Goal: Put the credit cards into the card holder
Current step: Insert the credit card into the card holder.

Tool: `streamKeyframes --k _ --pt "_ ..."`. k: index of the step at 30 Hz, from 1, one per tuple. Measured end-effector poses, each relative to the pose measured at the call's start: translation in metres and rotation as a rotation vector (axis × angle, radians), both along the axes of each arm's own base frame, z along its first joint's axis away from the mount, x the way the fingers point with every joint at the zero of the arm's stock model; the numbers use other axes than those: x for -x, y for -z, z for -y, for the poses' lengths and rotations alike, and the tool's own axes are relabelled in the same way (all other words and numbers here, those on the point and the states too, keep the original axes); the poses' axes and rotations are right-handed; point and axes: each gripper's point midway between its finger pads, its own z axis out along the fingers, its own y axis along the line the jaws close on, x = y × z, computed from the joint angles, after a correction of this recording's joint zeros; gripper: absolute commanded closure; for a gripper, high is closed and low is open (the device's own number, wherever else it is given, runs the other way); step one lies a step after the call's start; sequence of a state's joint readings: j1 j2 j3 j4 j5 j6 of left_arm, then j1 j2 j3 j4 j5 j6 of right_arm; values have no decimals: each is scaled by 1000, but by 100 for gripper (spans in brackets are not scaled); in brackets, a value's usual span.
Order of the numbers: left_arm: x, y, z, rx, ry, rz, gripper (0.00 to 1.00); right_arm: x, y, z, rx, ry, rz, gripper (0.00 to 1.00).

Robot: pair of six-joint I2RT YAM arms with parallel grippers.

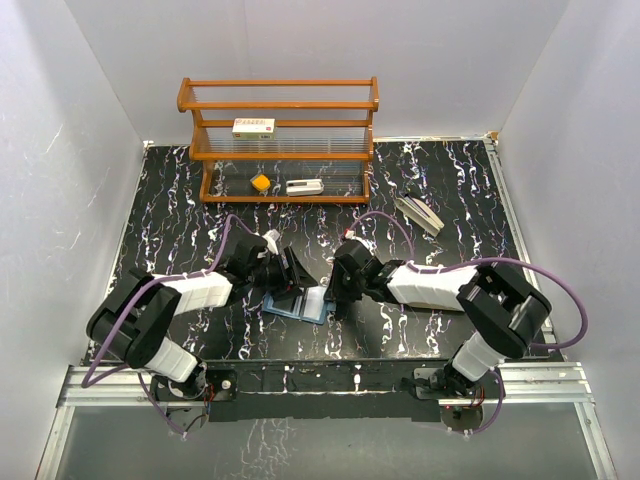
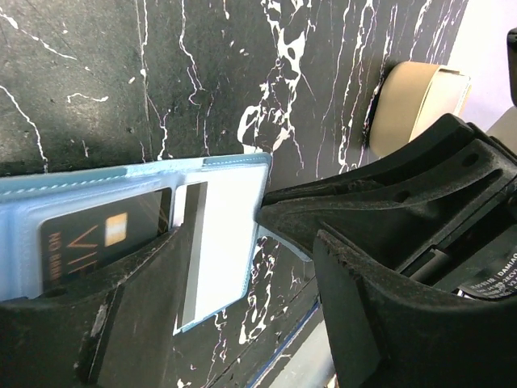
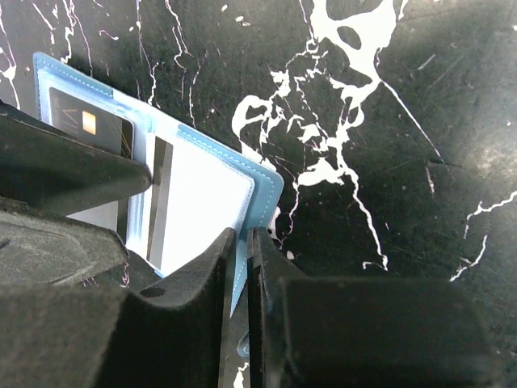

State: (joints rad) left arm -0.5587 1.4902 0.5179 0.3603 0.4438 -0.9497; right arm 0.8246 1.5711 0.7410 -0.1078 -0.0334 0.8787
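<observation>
Wooden rack (image 1: 278,155) — white box (image 1: 253,127) on shelf

The jaws of the left gripper (image 2: 222,222) hide the lower part of the black card (image 2: 89,246) and the near edge of the card holder (image 2: 81,184), whose left side is cut off by the picture's edge. From above, the small items (image 1: 253,127) on the wooden shelf (image 1: 280,104) are too small to name.

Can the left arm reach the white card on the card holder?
Probably yes: the left gripper is open over the white card, which lies uncovered, and the right gripper pinches only the card holder's edge.
</observation>
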Motion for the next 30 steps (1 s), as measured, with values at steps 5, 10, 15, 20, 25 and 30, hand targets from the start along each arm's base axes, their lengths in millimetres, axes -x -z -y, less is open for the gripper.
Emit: streamKeyframes --k 5,10,15,20,25,30 --pt "0 0 2 16 1 -9 38 -3 0 -3 -8 -4 14 90" --pt "-1 -3 7 46 -2 -9 38 -8 1 -5 -4 -25 42 91" --pt "1 -6 10 64 -1 -17 38 -20 2 -2 33 -50 86 90" --pt "0 -15 -2 -1 -19 -6 38 -26 2 6 77 -51 92 85" --pt "-22 -34 -28 -57 -79 44 38 -20 -5 14 106 -54 73 83" --pt "-32 -23 -71 -155 -159 11 37 -19 -25 13 77 -53 87 76"
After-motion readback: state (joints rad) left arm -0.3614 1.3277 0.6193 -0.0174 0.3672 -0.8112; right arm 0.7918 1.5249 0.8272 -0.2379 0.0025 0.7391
